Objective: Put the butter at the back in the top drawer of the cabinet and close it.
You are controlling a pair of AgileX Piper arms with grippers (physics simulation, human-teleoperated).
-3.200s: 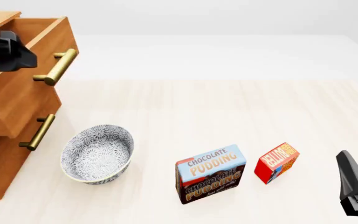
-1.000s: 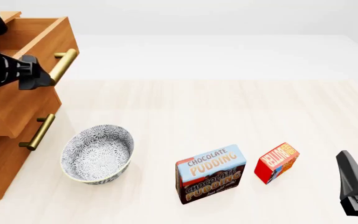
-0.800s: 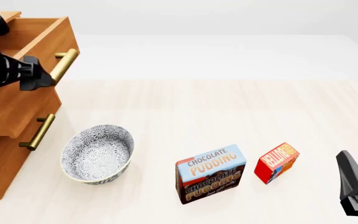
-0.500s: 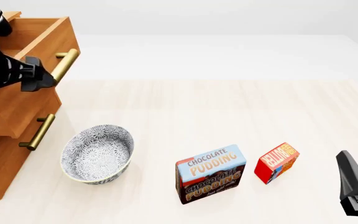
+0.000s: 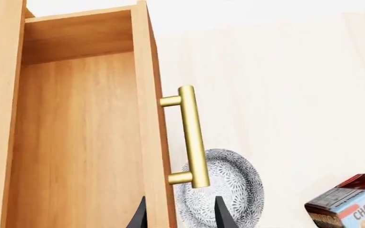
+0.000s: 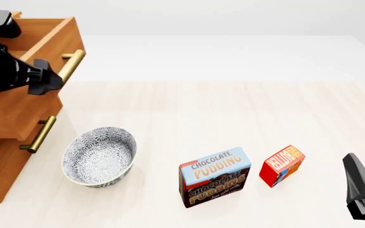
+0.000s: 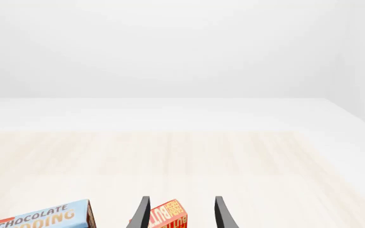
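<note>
The butter [image 6: 282, 166] sits on the table [image 6: 220, 109] near its front edge, just right of the pudding box [image 6: 215, 177] and untouched. The right gripper [image 7: 179, 213] hangs near it, fingers parted and empty. Far left, the top drawer [image 6: 36, 52] of the cabinet [image 6: 2, 161] stands pulled out; the left gripper [image 5: 179, 216] straddles its front, fingers spread, by the handle [image 5: 192, 137]. A bowl [image 6: 99, 156] rests below.

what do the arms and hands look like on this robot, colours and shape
Both are plain matte black with no markings, cables or sleeves showing. The left hand sits on a chunky, blocky black body with a rounded housing above it. The right hand shows a long tapered black finger on a small ribbed base. Wrist views show thin, pointed dark fingertips.
</note>
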